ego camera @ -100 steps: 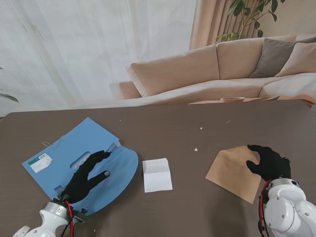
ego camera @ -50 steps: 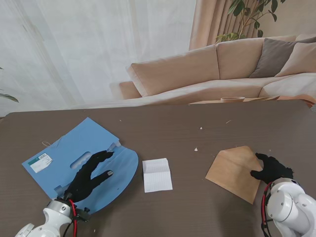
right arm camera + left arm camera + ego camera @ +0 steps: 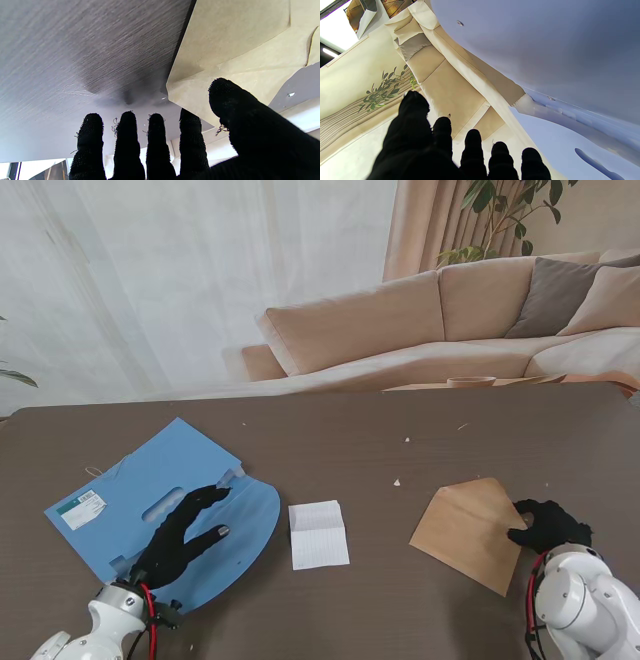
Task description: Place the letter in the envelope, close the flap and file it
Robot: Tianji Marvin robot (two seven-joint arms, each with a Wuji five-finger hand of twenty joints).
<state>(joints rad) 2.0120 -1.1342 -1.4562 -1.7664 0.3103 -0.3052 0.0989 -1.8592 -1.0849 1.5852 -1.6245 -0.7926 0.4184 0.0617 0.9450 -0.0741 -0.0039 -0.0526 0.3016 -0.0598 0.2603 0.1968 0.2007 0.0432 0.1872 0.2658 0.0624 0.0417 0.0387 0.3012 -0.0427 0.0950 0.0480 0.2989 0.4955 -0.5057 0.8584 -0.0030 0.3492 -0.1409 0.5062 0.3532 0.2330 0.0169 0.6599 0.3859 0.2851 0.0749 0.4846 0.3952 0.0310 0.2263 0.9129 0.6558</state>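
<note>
**Inspector:** State the position and heading of the envelope [image 3: 467, 532].

**Assistant:** Brown envelope, flat on the dark table [image 3: 380, 440], well to the right of the letter [image 3: 319, 534]. Its flap is open and comes to a point on the side away from me. Its long axis runs diagonally, from the corner nearest the letter toward the near right. The letter, white and folded, lies with its long axis running away from me, just right of the blue folder [image 3: 160, 505].

**Inspector:** Right hand?

**Assistant:** The right hand [image 3: 545, 526] is at the envelope's right corner. The wrist view shows the thumb [image 3: 240, 110] against the paper and the four fingers [image 3: 156, 140] extended past the envelope's edge. Whether it actually grips the corner I cannot tell.

**Inspector:** Left hand?

**Assistant:** The left hand [image 3: 180, 536] rests over the folder, fingers spread, holding nothing.

**Inspector:** Changes since the earlier frames?

**Assistant:** A second ago the right hand was higher above the envelope; it has since come down to the corner. The envelope has shifted slightly toward the letter and turned a little. Left hand, folder and letter are practically unchanged.
</note>
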